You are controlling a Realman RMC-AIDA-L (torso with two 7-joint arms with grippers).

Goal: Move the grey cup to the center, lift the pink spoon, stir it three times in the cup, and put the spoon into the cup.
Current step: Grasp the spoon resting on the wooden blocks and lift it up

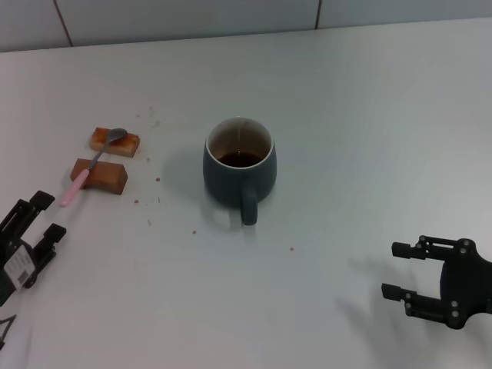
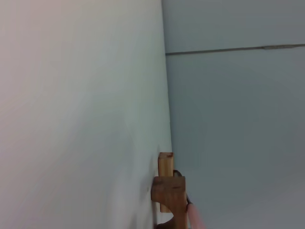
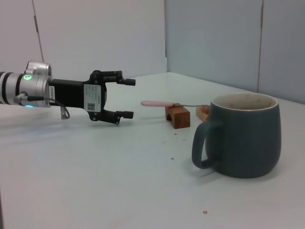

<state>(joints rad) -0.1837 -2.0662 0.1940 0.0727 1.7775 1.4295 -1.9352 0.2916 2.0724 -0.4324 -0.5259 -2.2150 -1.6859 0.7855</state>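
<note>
Left tool [image 1: 42, 217] low at 8 o'clock on the tabletop [image 1: 361, 115], fingers spread wide, holding nothing; tips just short of the pink spoon [image 1: 91, 167] handle end. Spoon lies across two brown blocks: handle over the nearer block [image 1: 100, 175], metal bowl on the farther block [image 1: 115, 141], both at 9–10 o'clock from the grey cup [image 1: 239, 167]. Crumbs [image 1: 154, 201] scattered between blocks and cup. Cup upright near center, handle toward the robot, brown liquid inside. Right tool [image 1: 398, 270] at 4 o'clock, well apart from the cup, fingers wide, holding nothing.
</note>
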